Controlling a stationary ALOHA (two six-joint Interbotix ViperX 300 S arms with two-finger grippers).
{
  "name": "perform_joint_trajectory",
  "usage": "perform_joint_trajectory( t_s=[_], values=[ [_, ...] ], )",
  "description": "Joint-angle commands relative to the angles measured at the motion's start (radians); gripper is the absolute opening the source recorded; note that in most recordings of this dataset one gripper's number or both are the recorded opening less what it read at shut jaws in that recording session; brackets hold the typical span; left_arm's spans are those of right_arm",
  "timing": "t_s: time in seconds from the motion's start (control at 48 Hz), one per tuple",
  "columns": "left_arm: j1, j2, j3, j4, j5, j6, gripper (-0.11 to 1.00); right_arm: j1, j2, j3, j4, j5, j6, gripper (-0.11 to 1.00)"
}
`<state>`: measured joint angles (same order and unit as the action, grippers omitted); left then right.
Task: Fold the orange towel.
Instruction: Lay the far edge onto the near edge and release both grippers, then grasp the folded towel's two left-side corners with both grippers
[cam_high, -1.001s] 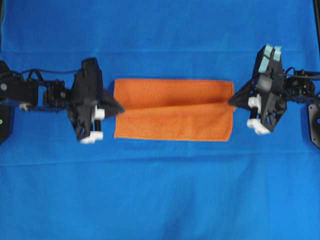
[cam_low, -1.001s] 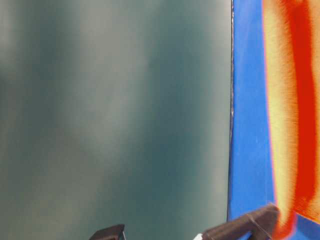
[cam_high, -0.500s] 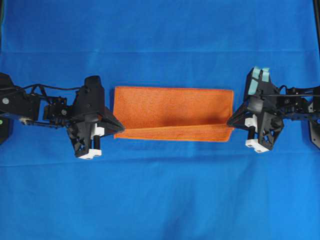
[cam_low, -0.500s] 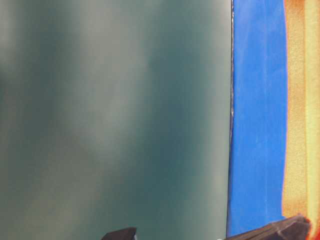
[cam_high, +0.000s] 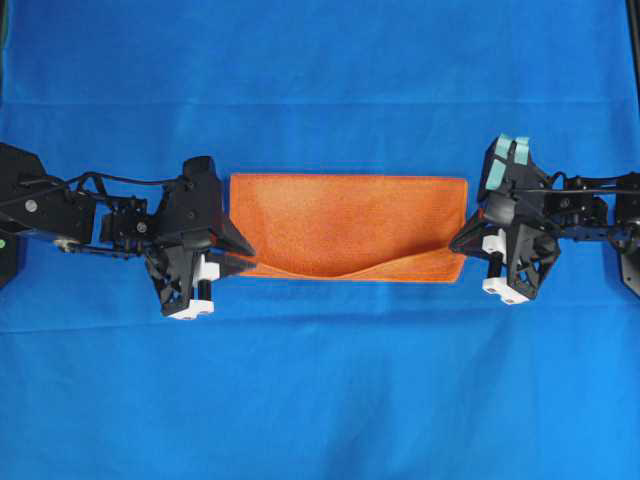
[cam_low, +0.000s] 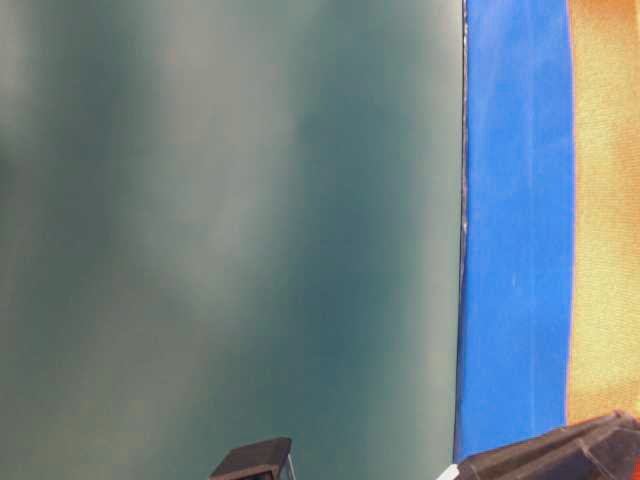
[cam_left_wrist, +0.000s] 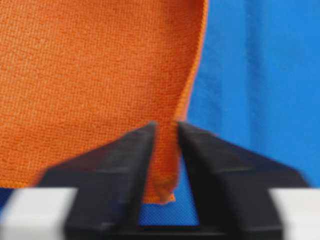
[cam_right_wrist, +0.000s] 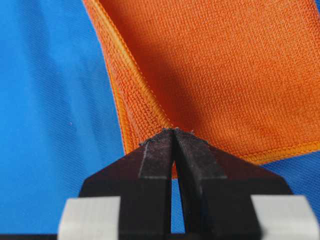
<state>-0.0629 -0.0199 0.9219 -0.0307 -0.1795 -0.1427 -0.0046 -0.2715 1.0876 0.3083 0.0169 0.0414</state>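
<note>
Evidently the left claw has its jaws parted, a towel corner loose between them, while the right claw pinches the opposite corner: a release after laying the top layer over. One orange towel, folded in half, lies between two claws on one blue cloth covering the table.

The blue cloth lies bare above and below the towel — only the left gripper and right gripper at its ends obstruct.
</note>
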Motion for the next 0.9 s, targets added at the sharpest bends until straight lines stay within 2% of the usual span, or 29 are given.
perform_joint_trajectory(
  t_s=[0.0, 0.125, 0.167, 0.209, 0.334, 0.396, 0.542, 0.709, 0.876],
  values=[
    [0.002, -0.021, -0.009, 0.002, -0.003, 0.002, 0.36, 0.005, -0.008, -0.021, 0.008, -0.008, -0.002, 0.11],
    [0.015, -0.057, -0.011, 0.002, 0.028, 0.014, 0.68, 0.005, -0.021, -0.029, 0.002, 0.006, -0.009, 0.48],
    [0.026, -0.072, -0.011, 0.002, 0.04, 0.015, 0.74, 0.005, -0.031, -0.029, -0.006, 0.008, -0.014, 0.58],
    [0.038, -0.089, -0.009, 0.002, 0.054, 0.017, 0.74, 0.0, -0.043, -0.029, -0.015, 0.006, -0.014, 0.65],
    [0.098, -0.132, -0.005, 0.002, 0.086, 0.021, 0.7, -0.038, -0.089, -0.023, -0.044, 0.006, -0.014, 0.6],
    [0.129, -0.137, -0.002, 0.003, 0.089, 0.031, 0.7, -0.072, -0.103, -0.017, -0.051, 0.006, -0.014, 0.61],
    [0.178, -0.13, -0.012, 0.003, 0.101, 0.104, 0.7, -0.155, -0.101, -0.018, -0.072, 0.008, -0.018, 0.61],
    [0.196, -0.101, -0.032, 0.002, 0.101, 0.169, 0.7, -0.204, -0.063, -0.031, -0.121, 0.008, -0.018, 0.61],
    [0.225, -0.025, -0.051, 0.003, 0.101, 0.189, 0.7, -0.241, 0.02, -0.038, -0.146, 0.002, -0.018, 0.61]
  ],
)
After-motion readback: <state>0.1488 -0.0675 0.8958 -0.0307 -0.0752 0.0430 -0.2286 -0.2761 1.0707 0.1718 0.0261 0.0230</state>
